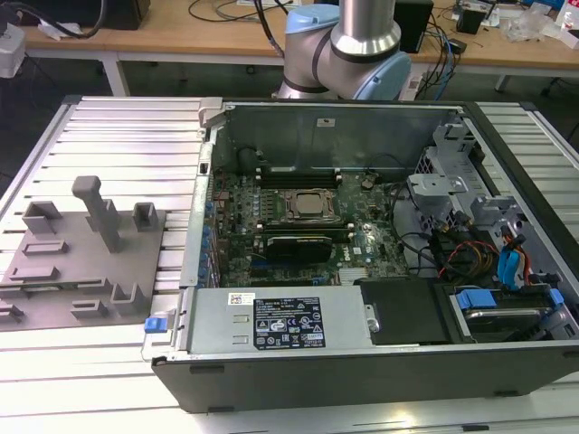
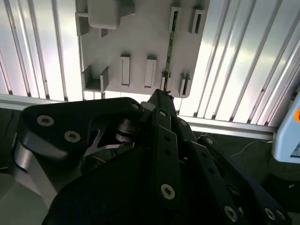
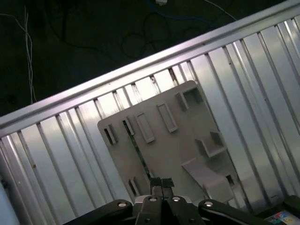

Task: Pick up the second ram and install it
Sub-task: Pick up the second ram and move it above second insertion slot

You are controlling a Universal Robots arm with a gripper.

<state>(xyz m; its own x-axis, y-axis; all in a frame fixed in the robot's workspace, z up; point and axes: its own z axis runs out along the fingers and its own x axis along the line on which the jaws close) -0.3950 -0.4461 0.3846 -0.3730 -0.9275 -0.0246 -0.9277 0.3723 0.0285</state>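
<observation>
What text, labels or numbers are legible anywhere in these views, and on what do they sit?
No text is legible.
Black label on the silver housing at the computer's near edge: print too small to read.
White sticker on the same housing: too small to read.
Coloured sticker in the first wrist view: blurred, unreadable.

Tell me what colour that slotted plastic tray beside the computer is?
The tray is plain grey, with no pattern; it shows clearest in the exterior view.

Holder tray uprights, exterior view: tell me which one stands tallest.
The capped post; every other upright on the tray is a low, squat block.
</observation>
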